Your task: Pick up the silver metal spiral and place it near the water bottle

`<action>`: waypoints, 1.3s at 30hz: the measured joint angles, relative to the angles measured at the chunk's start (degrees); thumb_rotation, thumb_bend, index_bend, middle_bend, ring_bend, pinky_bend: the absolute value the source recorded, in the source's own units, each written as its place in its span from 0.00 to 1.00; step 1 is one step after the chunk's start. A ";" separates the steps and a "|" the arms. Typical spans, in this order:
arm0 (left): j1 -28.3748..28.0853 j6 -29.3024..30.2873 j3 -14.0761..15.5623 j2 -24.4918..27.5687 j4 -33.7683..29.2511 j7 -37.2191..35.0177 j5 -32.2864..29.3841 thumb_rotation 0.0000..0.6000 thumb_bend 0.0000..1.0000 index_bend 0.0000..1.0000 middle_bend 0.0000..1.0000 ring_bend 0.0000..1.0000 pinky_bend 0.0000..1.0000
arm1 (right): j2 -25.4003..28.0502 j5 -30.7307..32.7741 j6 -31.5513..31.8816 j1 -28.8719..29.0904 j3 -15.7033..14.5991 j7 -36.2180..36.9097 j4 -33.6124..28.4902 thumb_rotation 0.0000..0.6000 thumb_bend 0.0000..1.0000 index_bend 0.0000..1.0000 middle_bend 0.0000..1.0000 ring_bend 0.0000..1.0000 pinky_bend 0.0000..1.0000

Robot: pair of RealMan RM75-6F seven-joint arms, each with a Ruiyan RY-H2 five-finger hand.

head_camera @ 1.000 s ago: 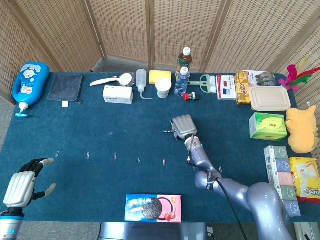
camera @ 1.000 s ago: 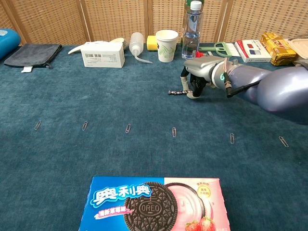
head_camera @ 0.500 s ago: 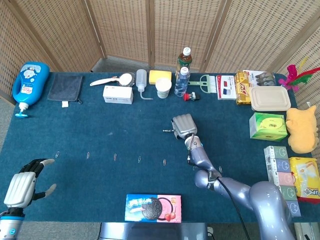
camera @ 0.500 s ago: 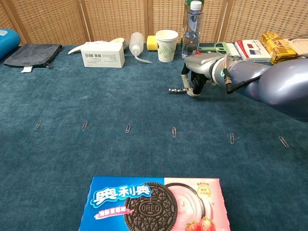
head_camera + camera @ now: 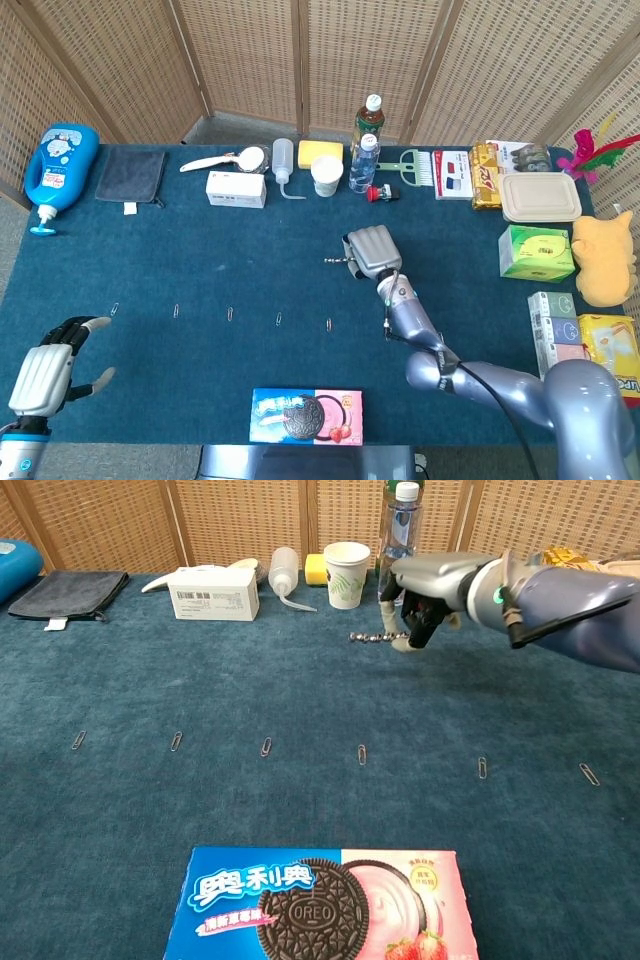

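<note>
Lifted since before, right hand [image 5: 432, 592] grips thin, beaded silver metal spiral [image 5: 372, 636].

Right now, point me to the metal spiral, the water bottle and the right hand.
metal spiral [image 5: 372, 636], chest view, on the free end sticking out left of the fingers.
water bottle [image 5: 399, 535], chest view, on the clear body below the cap.
right hand [image 5: 370, 249], head view, on its back.

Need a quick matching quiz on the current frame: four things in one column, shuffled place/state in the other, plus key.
Things:
1. silver metal spiral
2. clear water bottle
3. blue-and-pink Oreo box
4. left hand

Places/states:
A. near table edge, centre
B. back of table, beside white paper cup
C. held by right hand
D. holding nothing, fingers apart

Pairs: 1-C, 2-B, 3-A, 4-D
</note>
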 measured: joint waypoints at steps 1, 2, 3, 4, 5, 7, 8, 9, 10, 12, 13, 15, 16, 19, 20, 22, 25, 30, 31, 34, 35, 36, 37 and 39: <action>0.06 0.15 0.02 0.04 -0.04 -0.02 0.09 1.00 0.38 0.22 0.24 0.17 0.21 | 1.03 -0.50 0.67 -0.45 -0.13 0.08 -1.72 1.00 0.52 0.62 0.83 0.92 0.74; 0.15 0.35 0.06 0.10 -0.10 -0.03 0.25 1.00 0.38 0.22 0.24 0.17 0.21 | 2.43 -1.19 1.59 -1.08 -0.36 0.16 -4.04 1.00 0.52 0.62 0.83 0.92 0.74; 0.20 0.47 0.10 0.15 -0.14 -0.04 0.37 1.00 0.38 0.23 0.24 0.17 0.21 | 3.51 -1.73 2.29 -1.57 -0.58 0.17 -5.77 1.00 0.52 0.62 0.83 0.92 0.74; 0.25 0.58 0.13 0.21 -0.19 -0.05 0.49 1.00 0.38 0.23 0.24 0.17 0.21 | 4.60 -2.31 3.03 -2.08 -0.89 0.11 -7.50 1.00 0.52 0.62 0.83 0.92 0.74; 0.29 0.77 0.13 0.29 -0.25 -0.07 0.65 1.00 0.38 0.23 0.24 0.17 0.21 | 6.05 -3.07 3.97 -2.77 -1.40 -0.05 -9.79 1.00 0.52 0.62 0.83 0.92 0.74; 0.34 1.04 0.08 0.41 -0.33 -0.10 0.83 1.00 0.38 0.22 0.24 0.17 0.21 | 8.20 -4.18 5.33 -3.83 -2.39 -0.48 -13.08 1.00 0.52 0.62 0.83 0.91 0.74; 0.35 1.25 0.01 0.51 -0.38 -0.11 0.98 1.00 0.38 0.23 0.24 0.17 0.21 | 9.61 -4.90 6.20 -4.56 -3.25 -0.94 -15.15 1.00 0.52 0.62 0.83 0.91 0.74; 0.35 1.37 -0.05 0.59 -0.44 -0.10 1.11 1.00 0.38 0.22 0.24 0.17 0.21 | 10.68 -5.42 6.85 -5.10 -3.95 -1.34 -16.61 1.00 0.52 0.62 0.83 0.92 0.74; 0.34 1.45 -0.09 0.64 -0.50 -0.09 1.23 1.00 0.38 0.22 0.24 0.17 0.21 | 11.72 -5.92 7.51 -5.66 -4.65 -1.73 -17.96 1.00 0.52 0.62 0.83 0.92 0.74; 0.31 1.61 -0.12 0.79 -0.71 -0.01 1.55 1.00 0.38 0.22 0.24 0.17 0.21 | 13.82 -7.21 9.19 -6.96 -6.29 -2.67 -20.72 1.00 0.52 0.62 0.83 0.92 0.74; 0.30 1.65 -0.12 0.85 -0.81 0.04 1.66 1.00 0.38 0.22 0.24 0.17 0.21 | 14.56 -7.86 9.98 -7.50 -6.98 -3.09 -21.71 1.00 0.52 0.62 0.83 0.92 0.74; 0.30 1.81 -0.12 0.99 -0.99 0.15 1.88 1.00 0.38 0.22 0.24 0.17 0.21 | 15.92 -9.20 11.63 -8.75 -8.45 -3.86 -23.68 1.00 0.52 0.62 0.83 0.91 0.74; 0.30 1.90 -0.14 1.04 -1.07 0.19 1.98 1.00 0.38 0.22 0.24 0.17 0.21 | 16.41 -9.70 12.20 -9.24 -9.04 -4.21 -24.31 1.00 0.52 0.62 0.83 0.91 0.74; 0.32 2.16 -0.16 1.21 -1.42 0.33 2.28 1.00 0.38 0.22 0.24 0.17 0.21 | 17.56 -11.01 13.45 -10.44 -10.80 -5.21 -25.87 1.00 0.52 0.62 0.83 0.92 0.74; 0.32 2.18 -0.12 1.25 -1.53 0.40 2.40 1.00 0.38 0.22 0.24 0.17 0.21 | 17.92 -11.59 13.85 -10.91 -11.57 -5.63 -26.40 1.00 0.52 0.61 0.83 0.92 0.74; 0.33 2.20 -0.02 1.30 -1.68 0.54 2.65 1.00 0.38 0.22 0.24 0.17 0.21 | 18.41 -12.49 14.49 -11.67 -12.76 -6.25 -27.08 1.00 0.52 0.61 0.83 0.92 0.74; 0.34 2.30 0.05 1.42 -1.91 0.70 2.92 1.00 0.38 0.22 0.24 0.17 0.21 | 19.12 -13.72 15.40 -12.82 -14.51 -7.32 -27.73 1.00 0.52 0.61 0.83 0.92 0.74; 0.36 2.68 0.02 1.79 -2.40 1.04 3.40 1.00 0.38 0.22 0.24 0.17 0.21 | 20.02 -15.48 16.67 -14.59 -17.20 -9.37 -27.85 1.00 0.52 0.61 0.83 0.91 0.74; 0.37 2.77 0.00 1.87 -2.53 1.10 3.48 1.00 0.38 0.22 0.24 0.17 0.21 | 20.16 -15.79 16.92 -14.91 -17.58 -9.62 -27.81 1.00 0.52 0.61 0.83 0.92 0.74; 0.40 3.00 -0.06 2.17 -2.91 1.40 3.67 1.00 0.38 0.22 0.24 0.17 0.21 | 20.66 -16.70 17.65 -16.07 -18.62 -9.80 -27.63 1.00 0.52 0.61 0.83 0.92 0.74; 0.40 3.07 -0.10 2.31 -3.10 1.56 3.74 1.00 0.38 0.22 0.24 0.17 0.21 | 20.87 -17.05 17.88 -16.53 -19.04 -9.79 -27.44 1.00 0.52 0.61 0.83 0.92 0.74; 0.38 3.11 -0.12 2.41 -3.26 1.70 3.81 1.00 0.38 0.22 0.24 0.17 0.21 | 21.00 -17.35 17.99 -16.84 -19.32 -9.72 -27.25 1.00 0.52 0.61 0.83 0.92 0.74; 0.36 3.14 -0.15 2.50 -3.40 1.84 3.88 1.00 0.38 0.22 0.24 0.17 0.21 | 21.12 -17.65 18.09 -17.18 -19.58 -9.61 -27.03 1.00 0.52 0.61 0.83 0.92 0.74; 0.30 3.23 -0.22 2.67 -3.80 2.18 4.10 1.00 0.38 0.22 0.24 0.17 0.21 | 21.31 -18.13 18.34 -17.83 -20.08 -9.44 -26.26 1.00 0.52 0.61 0.83 0.92 0.74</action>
